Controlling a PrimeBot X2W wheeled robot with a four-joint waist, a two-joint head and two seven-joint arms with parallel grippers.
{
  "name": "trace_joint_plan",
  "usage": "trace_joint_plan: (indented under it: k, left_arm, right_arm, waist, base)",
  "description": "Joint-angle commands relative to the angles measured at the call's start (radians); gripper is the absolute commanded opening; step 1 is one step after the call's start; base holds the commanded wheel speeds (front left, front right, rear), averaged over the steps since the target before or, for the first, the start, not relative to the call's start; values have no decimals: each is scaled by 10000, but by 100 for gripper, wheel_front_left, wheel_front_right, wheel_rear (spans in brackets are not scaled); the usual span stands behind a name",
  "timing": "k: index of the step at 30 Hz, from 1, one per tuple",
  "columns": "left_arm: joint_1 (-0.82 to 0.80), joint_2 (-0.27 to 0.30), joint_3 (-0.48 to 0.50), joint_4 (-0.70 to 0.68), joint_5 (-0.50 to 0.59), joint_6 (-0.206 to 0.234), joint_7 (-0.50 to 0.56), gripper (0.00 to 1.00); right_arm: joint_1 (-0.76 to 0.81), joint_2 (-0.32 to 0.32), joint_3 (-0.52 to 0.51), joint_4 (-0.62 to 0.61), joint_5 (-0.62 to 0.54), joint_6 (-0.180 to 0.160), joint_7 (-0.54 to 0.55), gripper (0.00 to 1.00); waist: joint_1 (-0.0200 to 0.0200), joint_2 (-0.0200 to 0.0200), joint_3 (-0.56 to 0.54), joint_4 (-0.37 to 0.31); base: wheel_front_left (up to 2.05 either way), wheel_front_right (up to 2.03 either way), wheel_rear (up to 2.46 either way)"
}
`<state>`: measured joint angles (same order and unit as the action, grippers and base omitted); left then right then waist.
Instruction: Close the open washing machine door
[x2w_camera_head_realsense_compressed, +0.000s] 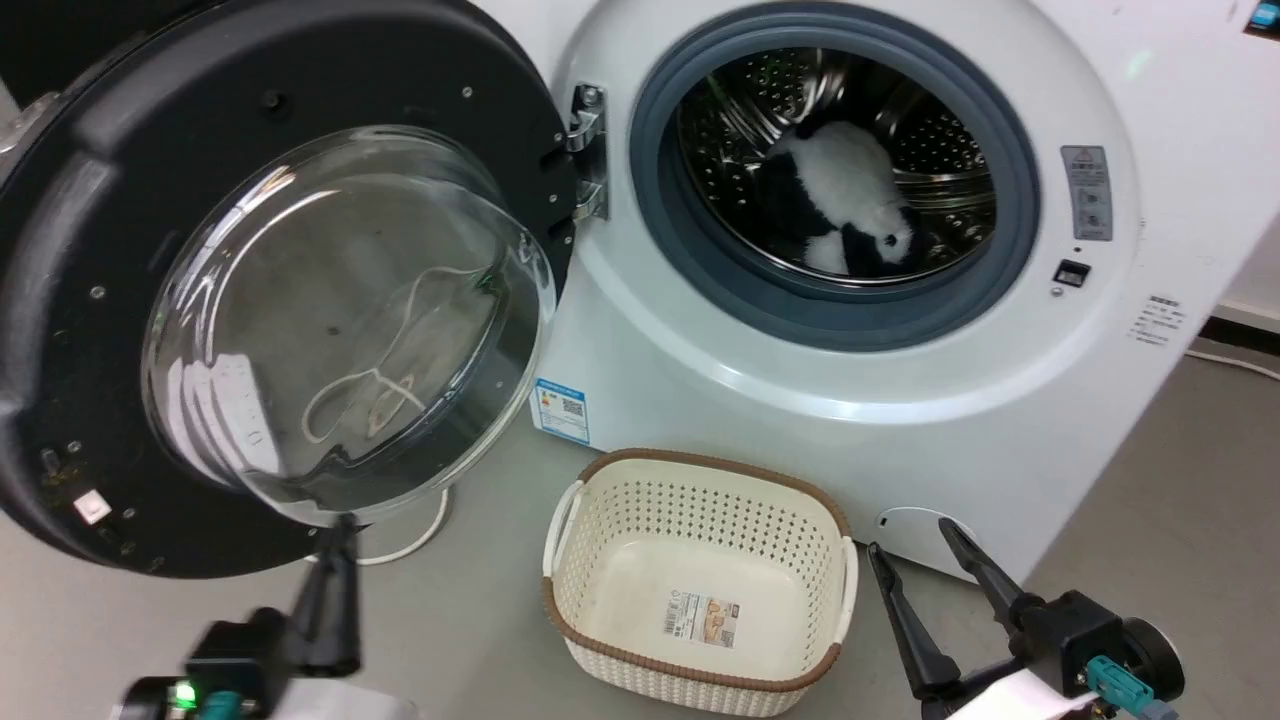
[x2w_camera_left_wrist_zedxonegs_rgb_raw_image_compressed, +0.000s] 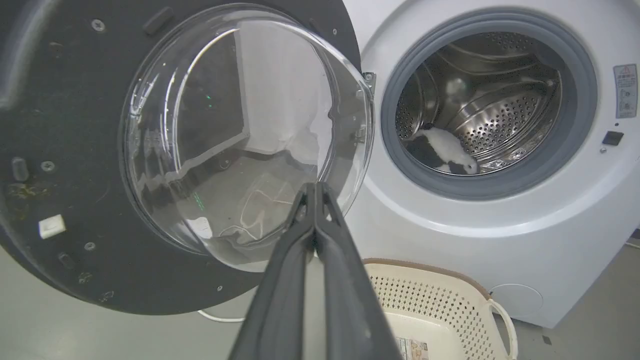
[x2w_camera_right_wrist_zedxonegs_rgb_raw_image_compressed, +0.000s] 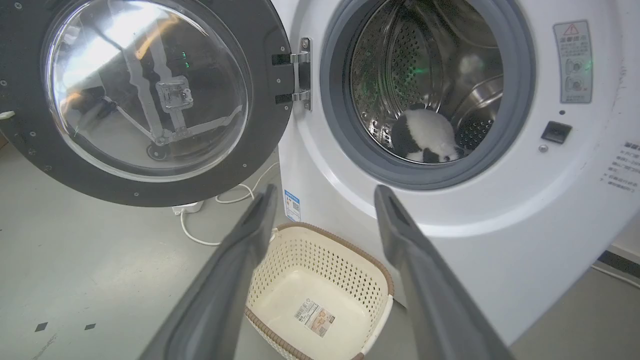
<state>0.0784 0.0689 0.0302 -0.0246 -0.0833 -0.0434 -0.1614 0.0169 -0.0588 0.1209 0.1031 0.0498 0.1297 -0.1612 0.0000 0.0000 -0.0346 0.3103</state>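
Glossy black plastic rims the washing machine door (x2w_camera_head_realsense_compressed: 120, 200), swung wide open across the upper left of the head view, its clear glass bowl (x2w_camera_head_realsense_compressed: 350, 320) bulging toward the camera. The white washing machine (x2w_camera_head_realsense_compressed: 800, 400) stands at upper right, with a black-and-white soft toy (x2w_camera_head_realsense_compressed: 850, 190) lying in its steel drum (x2w_camera_head_realsense_compressed: 940, 130). At lower left, the left gripper (x2w_camera_head_realsense_compressed: 340, 528) is clenched on nothing, its tips just under the glass bowl; contact is unclear. At lower right, the right gripper (x2w_camera_head_realsense_compressed: 910, 536) is spread apart beside a cream basket (x2w_camera_head_realsense_compressed: 700, 462).
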Motion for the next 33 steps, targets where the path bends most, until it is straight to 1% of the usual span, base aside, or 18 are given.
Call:
trace_joint_plan:
  k: [1,4,5,9,13,15,17,19,21,25,27,30,33]
  left_arm:
    - [-29,-28,173,-220,-199,-71,-111,0]
    - [-232,-29,567,-590,-533,-149,-174,0]
    - [-537,86,1054,-896,-922,-249,-236,0]
    - [-1205,275,1976,-1007,-2073,-338,-280,0]
    - [-2204,900,2787,-802,-3494,-417,369,0]
    - [-2774,1317,3220,-599,-4145,-376,821,0]
    - [-3361,1820,3682,-274,-4657,-241,1219,0]
    - [-4025,2184,4293,254,-5358,45,1557,0]
    - [-4541,2618,4826,839,-5840,342,1848,0]
    - [-5282,3342,5564,2105,-6708,826,2619,0]
    - [-5638,3612,5857,2777,-7304,1001,3210,0]
    - [-5990,3996,6062,3671,-7958,1140,4074,0]
    - [-6366,4218,6322,4589,-8743,1379,5047,0]
  right_arm:
    - [159,-24,54,48,63,6,-114,100]
    - [189,-62,95,55,57,7,-177,100]
    - [217,-125,123,68,61,7,-239,100]
    - [140,-242,205,67,70,7,-323,100]
    - [-36,-397,354,83,92,8,-406,100]
    - [-146,-457,396,79,100,8,-448,100]
    - [-245,-515,465,67,114,8,-490,100]
    - [-341,-594,536,73,133,8,-531,100]
    - [-411,-645,527,113,124,8,-573,100]
    - [-536,-762,584,205,182,8,-657,100]
    - [-585,-836,646,248,223,9,-699,100]
    - [-638,-927,616,370,260,9,-761,100]
    - [-678,-975,664,469,287,9,-823,100]
  waist:
    - [0,0,43,91]
    - [0,0,130,210]
    - [0,0,234,297]
    - [0,0,465,316]
    - [0,0,757,271]
    - [0,0,925,237]
    - [0,0,1097,194]
    - [0,0,1281,139]
    - [0,0,1436,80]
    - [0,0,1683,-19]
    - [0,0,1791,-66]
    - [0,0,1896,-88]
    - [0,0,1948,-82]
  base:
    - [0,0,0]
    - [0,0,0]
    - [0,0,0]
    - [0,0,0]
    - [0,0,0]
    - [0,0,0]
    - [0,0,0]
    - [0,0,0]
    - [0,0,0]
    - [0,0,0]
    - [0,0,0]
    - [0,0,0]
    - [0,0,0]
